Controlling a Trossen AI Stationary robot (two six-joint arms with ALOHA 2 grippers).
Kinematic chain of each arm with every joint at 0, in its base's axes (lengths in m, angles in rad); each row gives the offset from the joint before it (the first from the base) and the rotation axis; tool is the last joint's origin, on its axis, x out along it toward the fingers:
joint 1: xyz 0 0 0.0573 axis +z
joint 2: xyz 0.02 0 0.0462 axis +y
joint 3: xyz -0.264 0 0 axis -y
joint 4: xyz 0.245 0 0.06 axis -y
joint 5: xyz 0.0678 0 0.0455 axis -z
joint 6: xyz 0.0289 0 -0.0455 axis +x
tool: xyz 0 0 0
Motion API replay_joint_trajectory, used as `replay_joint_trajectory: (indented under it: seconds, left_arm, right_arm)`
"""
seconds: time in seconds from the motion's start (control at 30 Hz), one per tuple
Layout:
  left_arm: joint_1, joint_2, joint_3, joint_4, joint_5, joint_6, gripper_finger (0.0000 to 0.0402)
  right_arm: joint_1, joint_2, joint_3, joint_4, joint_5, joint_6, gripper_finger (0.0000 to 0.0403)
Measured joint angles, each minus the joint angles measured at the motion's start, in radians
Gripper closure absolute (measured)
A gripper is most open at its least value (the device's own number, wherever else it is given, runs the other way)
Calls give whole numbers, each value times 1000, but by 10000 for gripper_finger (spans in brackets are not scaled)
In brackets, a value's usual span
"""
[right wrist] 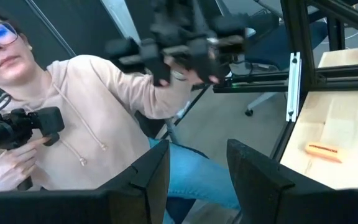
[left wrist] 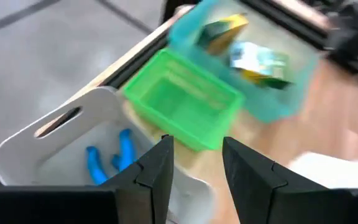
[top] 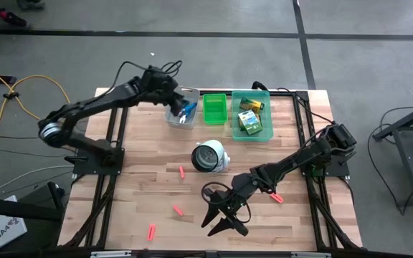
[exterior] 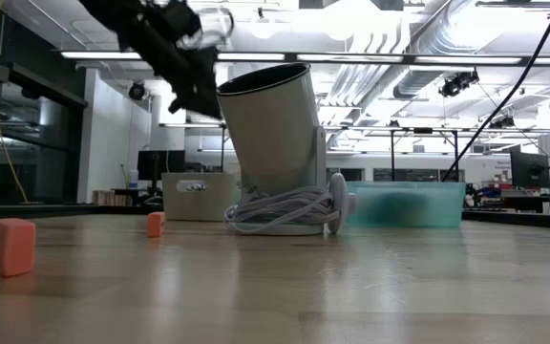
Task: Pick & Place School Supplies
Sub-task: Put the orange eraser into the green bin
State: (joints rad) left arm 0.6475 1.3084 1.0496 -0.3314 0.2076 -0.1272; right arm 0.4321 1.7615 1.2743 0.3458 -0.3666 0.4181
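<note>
- My left gripper hangs over the grey bin at about 11 o'clock on the table. Its fingers stand parted with nothing between them.
- Below it, blue-handled scissors lie inside that grey bin, so I judge a drop-off there is just done and this arm is free for another fetch.
- Next along the far edge sits the green bin, which looks bare inside, and then the teal bin at about 1 o'clock, holding green-and-yellow crayon boxes.
- Near the table's centre stands the round white object with a cable wound at its base; it is no part of my sorting.
- Short red-pink stubs are left out on the wood: one just beside the white object at its 9 o'clock, two more towards 7 o'clock, and one at about 4 o'clock beside my right arm.
- My right gripper hovers near 6 o'clock, fingers spread and empty.
- A seated person holding black robot-control arms shows beyond that edge.
- My guess: the stubs come next, probably bound for the green bin. The right gripper needs to turn down to the nearest stub and close squarely on that small piece.
</note>
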Motion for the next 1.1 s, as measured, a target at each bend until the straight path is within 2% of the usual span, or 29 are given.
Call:
replay_joint_trajectory:
  seconds: [0.13, 0.37, 0.77, 0.93, 1.1]
  left_arm:
    - [-79, -111, 1, -93, -6, 0, 268]
    - [-247, -232, 1, -252, -128, -28, 268]
    - [-461, -237, 0, -296, -138, -73, 268]
    - [-513, -231, 0, -300, -188, -81, 268]
    - [-569, -232, 0, -298, -191, -104, 268]
  right_arm:
    - [-9, 0, 0, -10, 0, -4, 254]
    - [-32, 0, 0, -151, -4, 0, 254]
    - [-64, -57, -1, -763, -4, 299, 254]
    - [-25, -73, 0, -979, 9, 424, 254]
    - [44, -73, 0, -1152, 89, 531, 254]
